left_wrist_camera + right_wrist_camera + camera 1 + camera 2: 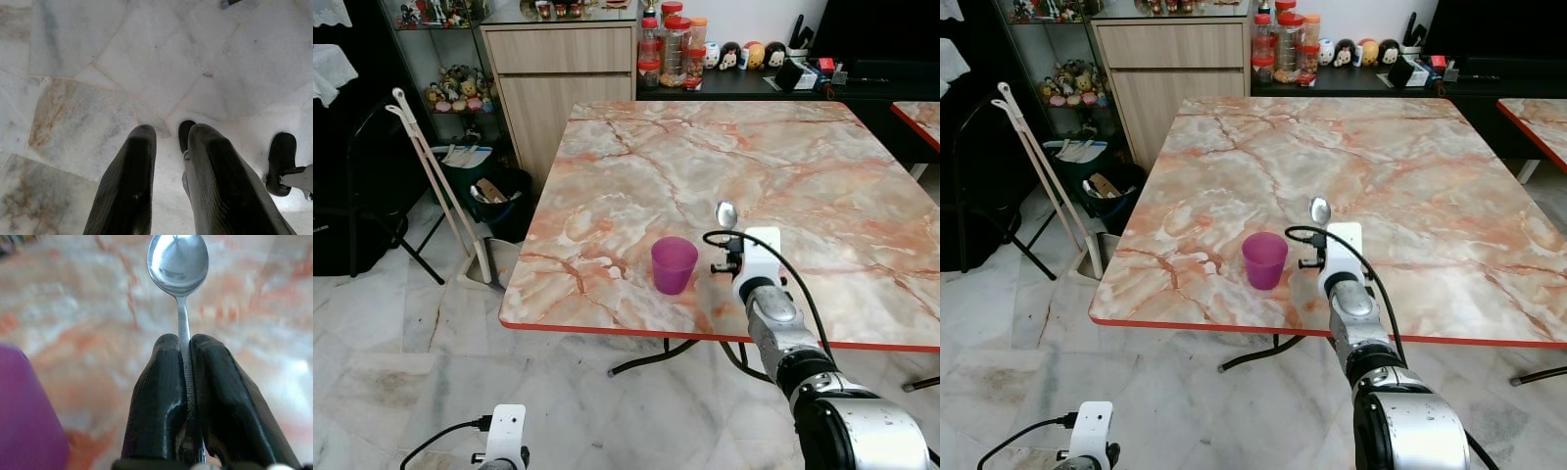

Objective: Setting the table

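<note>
Right wrist view gave us the clearest look: our right gripper [185, 382] was clenched on the thin handle of a polished metal spoon [178, 264], its bowl standing out beyond the fingertips over the glossy marble-patterned table [803, 176]. We judged the spoon light, stiff and slippery (best pinched mid-handle, as here). A translucent purple plastic cup [674, 264] stood just left of the gripper, while our left gripper [166, 186], nearly closed and empty, hung over the floor.

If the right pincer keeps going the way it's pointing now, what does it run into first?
Probably nothing soon: the right pincer, shut on the spoon, points out over bare marble table. The purple cup sits off to its left, apart from that line. Depth is unclear.
</note>
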You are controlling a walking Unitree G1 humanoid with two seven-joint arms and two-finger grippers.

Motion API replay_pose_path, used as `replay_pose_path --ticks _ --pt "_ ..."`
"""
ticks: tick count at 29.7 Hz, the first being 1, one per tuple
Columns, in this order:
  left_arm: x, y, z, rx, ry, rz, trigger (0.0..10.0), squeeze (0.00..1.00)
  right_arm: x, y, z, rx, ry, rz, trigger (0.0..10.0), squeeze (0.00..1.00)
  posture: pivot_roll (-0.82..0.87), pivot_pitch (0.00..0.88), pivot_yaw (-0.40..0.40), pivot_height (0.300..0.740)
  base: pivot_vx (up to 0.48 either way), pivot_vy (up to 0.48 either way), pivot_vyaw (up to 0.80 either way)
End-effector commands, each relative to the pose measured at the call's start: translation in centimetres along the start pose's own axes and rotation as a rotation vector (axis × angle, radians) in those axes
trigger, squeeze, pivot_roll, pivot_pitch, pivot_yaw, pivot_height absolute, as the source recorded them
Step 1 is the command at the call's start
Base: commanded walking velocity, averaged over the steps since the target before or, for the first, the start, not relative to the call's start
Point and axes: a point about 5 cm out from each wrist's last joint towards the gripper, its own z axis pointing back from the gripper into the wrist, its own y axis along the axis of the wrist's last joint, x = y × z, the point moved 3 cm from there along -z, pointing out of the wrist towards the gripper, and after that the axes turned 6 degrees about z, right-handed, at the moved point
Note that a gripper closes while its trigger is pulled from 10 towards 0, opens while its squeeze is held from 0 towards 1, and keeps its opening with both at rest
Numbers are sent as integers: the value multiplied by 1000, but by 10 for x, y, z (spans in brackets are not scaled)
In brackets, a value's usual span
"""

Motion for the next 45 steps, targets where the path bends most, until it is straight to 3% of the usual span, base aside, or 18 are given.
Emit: replay_pose_path --ticks 1,4,8,11,18,20,24,30,33,36,45 --pt "2 0 0 -8 -7 -1 10000 0 -6 22 -1 117 19 13 10000 0 -60 0 14 740 0 0 0" --pt "2 0 0 -8 -7 0 10000 0 -9 27 2 168 31 23 10000 0 -65 0 13 740 0 0 0" --pt "2 -2 0 -10 -6 3 10000 0 -15 39 20 317 49 86 10000 0 -69 0 11 740 0 0 0" --pt "2 -4 0 -12 -6 5 10000 0 -18 52 49 455 63 128 10000 0 -75 0 11 740 0 0 0" --pt "3 -5 0 -15 -9 0 10000 0 -20 53 86 559 48 186 10000 0 -100 0 13 740 0 0 0" --pt "4 -5 0 -15 -13 -3 10000 0 -26 47 105 593 61 288 10000 0 -98 0 13 740 0 0 0" --pt "5 -4 0 -15 -15 -4 10000 0 -28 47 113 585 66 306 10000 0 -101 0 12 740 0 0 0" --pt "2 -7 1 -15 -5 1 10000 0 -15 -24 133 364 65 377 10000 0 -97 0 8 740 0 0 0" --pt "1 -8 1 -17 -4 0 10000 0 -16 -34 137 326 87 380 10000 0 -96 0 9 740 0 0 0" --pt "-2 -9 1 -18 2 -2 10000 0 -24 -62 148 226 213 379 10000 0 -95 0 11 740 0 0 0" --pt "-7 -9 2 -14 15 -5 10000 0 -17 -80 156 168 265 385 10000 0 -93 0 15 740 0 0 0"
